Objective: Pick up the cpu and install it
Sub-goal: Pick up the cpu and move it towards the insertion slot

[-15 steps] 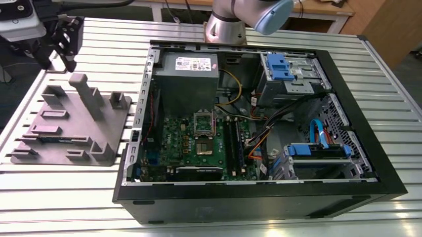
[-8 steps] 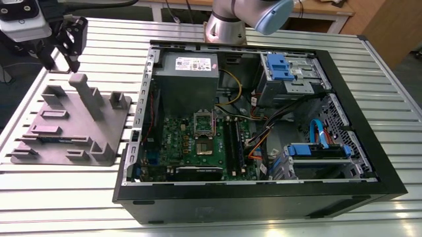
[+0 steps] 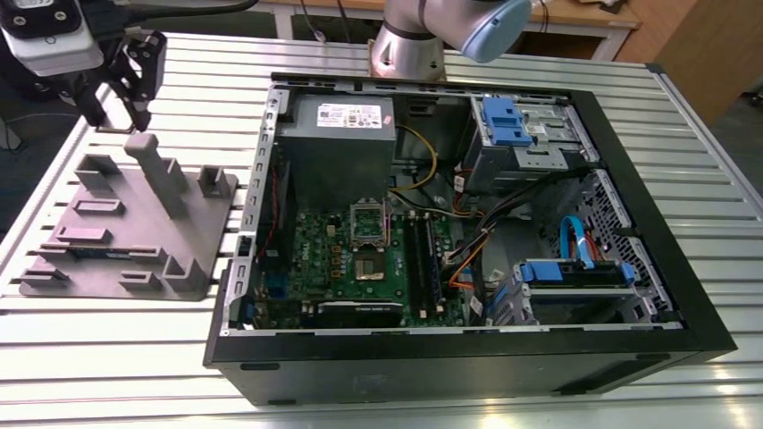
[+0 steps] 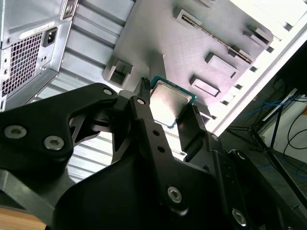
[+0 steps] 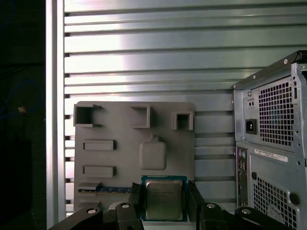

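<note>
Gripper (image 3: 114, 109) hangs over the far end of the grey fixture tray (image 3: 131, 234), at the exterior view's left, well apart from the open computer case (image 3: 667, 295). In both wrist views the fingers (image 5: 135, 192) are closed partway onto opposite edges of the cpu (image 5: 164, 199), pinching it. The cpu (image 4: 169, 101) sits silver side up, clear of the tray. Motherboard (image 3: 346, 268) lies inside the case on the slatted table (image 3: 107, 357).

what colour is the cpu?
The cpu has a silvery top with a green edge; clearest in the first wrist view.
</note>
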